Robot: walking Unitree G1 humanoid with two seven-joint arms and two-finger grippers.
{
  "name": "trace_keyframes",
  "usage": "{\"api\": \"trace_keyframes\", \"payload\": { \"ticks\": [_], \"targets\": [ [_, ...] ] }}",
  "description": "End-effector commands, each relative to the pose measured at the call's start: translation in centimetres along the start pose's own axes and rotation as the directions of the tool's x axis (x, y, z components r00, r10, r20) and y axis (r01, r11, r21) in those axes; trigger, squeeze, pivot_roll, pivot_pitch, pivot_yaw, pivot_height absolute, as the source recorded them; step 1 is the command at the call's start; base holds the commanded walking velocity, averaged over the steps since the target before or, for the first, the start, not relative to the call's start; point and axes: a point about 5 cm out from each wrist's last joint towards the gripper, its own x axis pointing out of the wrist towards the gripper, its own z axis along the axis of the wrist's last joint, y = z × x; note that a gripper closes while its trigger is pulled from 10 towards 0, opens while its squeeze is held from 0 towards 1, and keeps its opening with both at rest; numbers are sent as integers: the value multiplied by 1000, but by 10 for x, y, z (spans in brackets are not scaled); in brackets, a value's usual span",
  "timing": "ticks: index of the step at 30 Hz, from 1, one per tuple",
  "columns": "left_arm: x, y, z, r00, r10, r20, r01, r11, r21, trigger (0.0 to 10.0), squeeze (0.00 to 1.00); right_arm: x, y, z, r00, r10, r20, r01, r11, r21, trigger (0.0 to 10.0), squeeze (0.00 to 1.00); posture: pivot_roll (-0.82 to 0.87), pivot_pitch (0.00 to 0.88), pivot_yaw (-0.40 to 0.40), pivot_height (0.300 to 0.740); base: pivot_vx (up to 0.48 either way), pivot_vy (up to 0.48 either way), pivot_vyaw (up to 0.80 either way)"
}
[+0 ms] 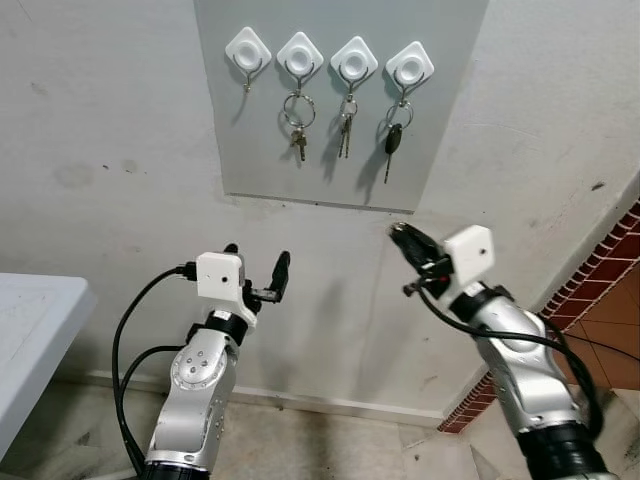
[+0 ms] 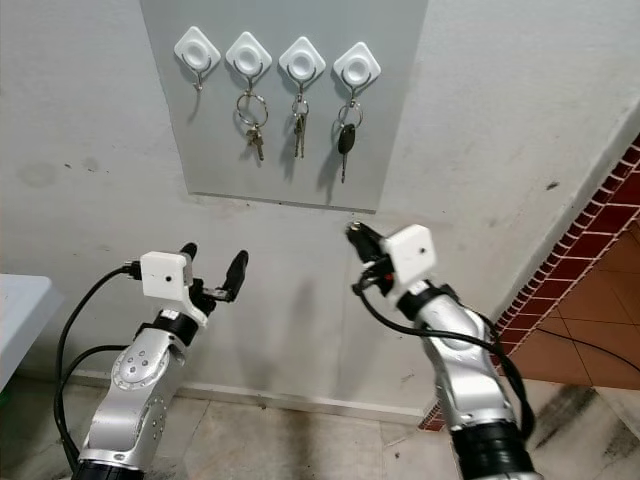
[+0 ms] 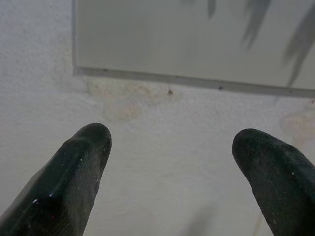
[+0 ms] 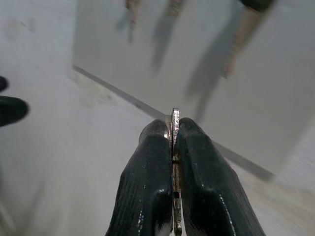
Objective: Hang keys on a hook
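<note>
Head cameras face the wall's hook board (image 1: 340,100) from back; wrist cameras view it close.

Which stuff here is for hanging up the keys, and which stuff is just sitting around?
For the job:
- right gripper, shut on a metal key ring
- empty hook, leftmost of four
- grey board holding the hooks

Just there:
- three hooks already filled: ring with keys, key bunch, black-headed key
- white table
- left gripper, open, empty
</note>
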Motion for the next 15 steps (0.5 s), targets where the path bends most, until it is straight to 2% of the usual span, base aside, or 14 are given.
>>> {"api": "trace_keyframes", "payload": {
  "ticks": [1,2,8,12,15],
  "targets": [
    [3,1,10,999,0,33,0,1000,7,10000,0,11,2,13,998,48,48,-48,999,-15,10000,0,3,32,-67,740,0,0,0],
    [3,1,10,999,0,33,0,1000,7,10000,0,11,2,13,998,48,48,-48,999,-15,10000,0,3,32,-67,740,0,0,0],
    [8,2,30,995,-15,95,14,1000,13,10000,0,39,5,41,983,102,151,-100,995,-22,10000,0,0,32,-70,740,0,0,0],
    [10,4,32,995,-8,101,6,1000,14,10000,0,48,7,47,979,110,174,-108,994,-17,10000,0,5,27,-71,740,0,0,0],
    [8,7,29,996,8,91,-9,1000,4,10000,0,47,7,43,981,99,169,-100,995,-2,10000,0,10,23,-74,740,0,0,0]
  ]
}}
